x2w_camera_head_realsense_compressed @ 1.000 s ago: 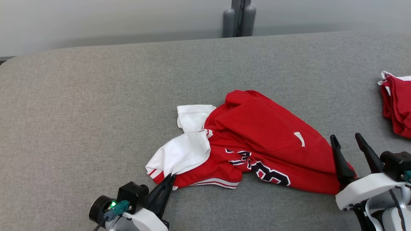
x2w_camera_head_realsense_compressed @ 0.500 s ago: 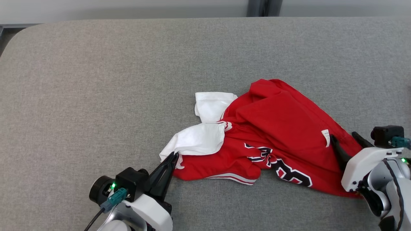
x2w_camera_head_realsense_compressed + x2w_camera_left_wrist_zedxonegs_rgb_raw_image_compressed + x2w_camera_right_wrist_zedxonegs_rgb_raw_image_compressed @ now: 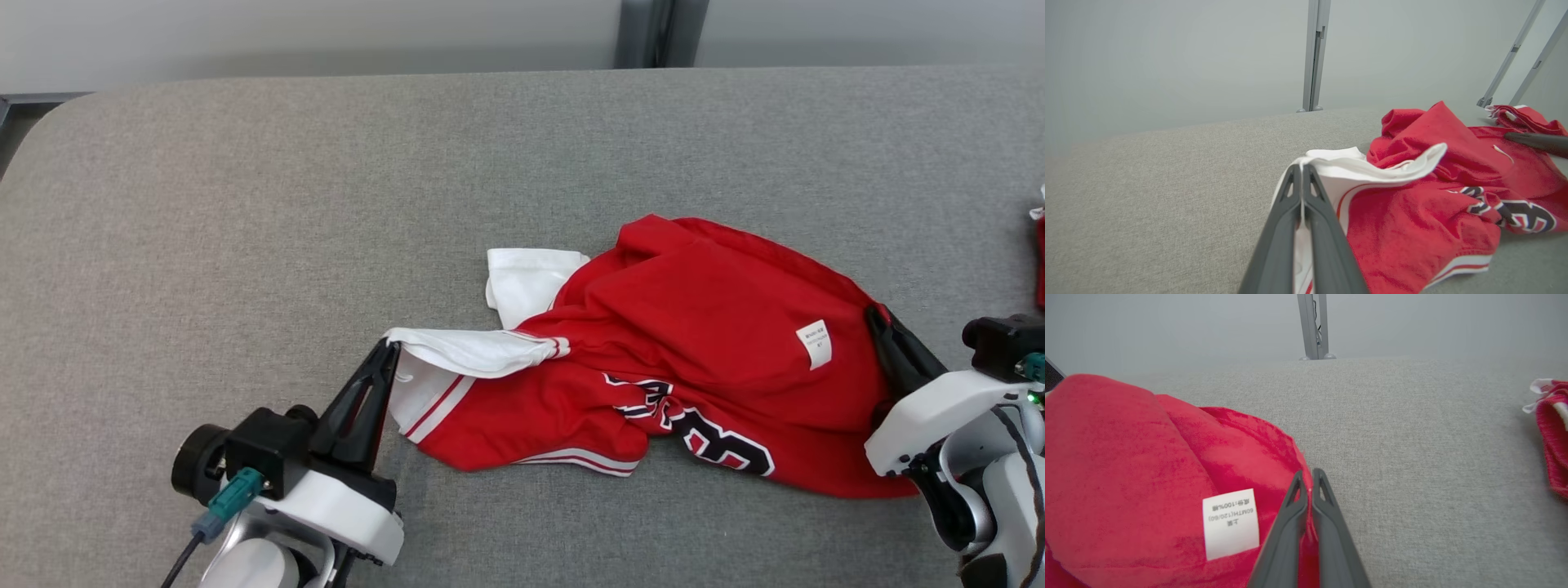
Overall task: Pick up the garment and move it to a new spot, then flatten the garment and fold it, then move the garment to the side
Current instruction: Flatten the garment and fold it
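Garment (image 3: 702, 327) is lying crumpled on the grey tabletop (image 3: 245, 204), nearer the near edge than the far one and right of the middle. Left gripper (image 3: 390, 347) is pinching the white sleeve (image 3: 465, 351) at the garment's left end. In the left wrist view its fingers (image 3: 1286, 228) are pressing tight together with only the white hem between them. Right gripper (image 3: 878, 318) is clamping the red edge at the opposite end, just beside the care label (image 3: 814, 344), with fingers (image 3: 1331, 535) narrow and red cloth showing between them.

The two grips are sitting at opposite ends, probably so the arms can lift the piece together and carry it stretched to a new spot, not dragged as a lump. The sleeve hem is riding a little above the surface at the left pinch, while the middle is sagging onto the tabletop.

Looks: red jersey with white sleeves and red stripes at the cuffs. A dark-outlined number print is partly hiding in folds near the front. The label is facing up, so part of it is likely lying flipped or inside out. Heavy wrinkling, nothing flat yet.

Second red-and-white piece (image 3: 1551, 449) is lying at the right edge, well apart.
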Robot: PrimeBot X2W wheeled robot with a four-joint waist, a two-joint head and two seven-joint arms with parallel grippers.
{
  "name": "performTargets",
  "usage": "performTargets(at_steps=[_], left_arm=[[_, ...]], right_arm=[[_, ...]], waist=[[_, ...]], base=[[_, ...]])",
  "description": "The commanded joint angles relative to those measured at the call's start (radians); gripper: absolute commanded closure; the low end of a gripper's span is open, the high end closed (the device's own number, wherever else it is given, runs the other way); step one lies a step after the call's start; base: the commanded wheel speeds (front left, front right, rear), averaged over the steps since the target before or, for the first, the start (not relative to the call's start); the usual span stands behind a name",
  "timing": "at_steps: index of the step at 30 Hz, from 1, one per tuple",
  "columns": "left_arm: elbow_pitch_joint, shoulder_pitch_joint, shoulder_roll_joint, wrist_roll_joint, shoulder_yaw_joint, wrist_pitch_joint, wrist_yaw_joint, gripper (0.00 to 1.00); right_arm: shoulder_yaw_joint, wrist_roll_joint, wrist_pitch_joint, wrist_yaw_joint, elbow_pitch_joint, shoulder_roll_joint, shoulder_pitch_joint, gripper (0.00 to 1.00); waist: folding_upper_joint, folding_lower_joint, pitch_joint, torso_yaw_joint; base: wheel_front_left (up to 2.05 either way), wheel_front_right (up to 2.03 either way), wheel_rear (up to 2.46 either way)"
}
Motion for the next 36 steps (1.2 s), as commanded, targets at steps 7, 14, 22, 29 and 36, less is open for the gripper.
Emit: performTargets(at_steps=[7,14,22,29,36], left_arm=[[-0.074,-0.05,0.045,0.01,0.074,-0.029,0.042,1.0],[-0.158,-0.185,0.077,0.018,0.137,-0.025,0.046,1.0],[-0.201,-0.442,0.097,-0.003,0.194,0.021,0.007,1.0],[-0.167,-0.569,0.097,-0.022,0.189,0.066,-0.026,1.0],[-0.037,-0.723,0.068,-0.041,0.172,0.058,-0.083,1.0]], right_arm=[[-0.056,0.0,-0.06,0.0,-0.166,0.019,0.03,1.0],[-0.1,0.037,-0.034,0.0,-0.349,0.039,-0.032,1.0],[-0.139,0.05,0.018,0.0,-0.464,0.011,-0.189,1.0],[-0.127,0.058,0.049,0.0,-0.468,-0.008,-0.271,1.0],[-0.099,0.052,0.032,0.0,-0.367,-0.03,-0.428,1.0]], waist=[[0.0,0.0,-0.052,-0.042],[0.0,0.0,-0.1,-0.064],[0.0,0.0,-0.134,-0.074],[0.0,0.0,-0.121,-0.077],[0.0,0.0,-0.031,-0.071]], base=[[0.0,0.0,0.0],[0.0,0.0,0.0],[0.0,0.0,0.0],[0.0,0.0,0.0],[0.0,0.0,0.0]])
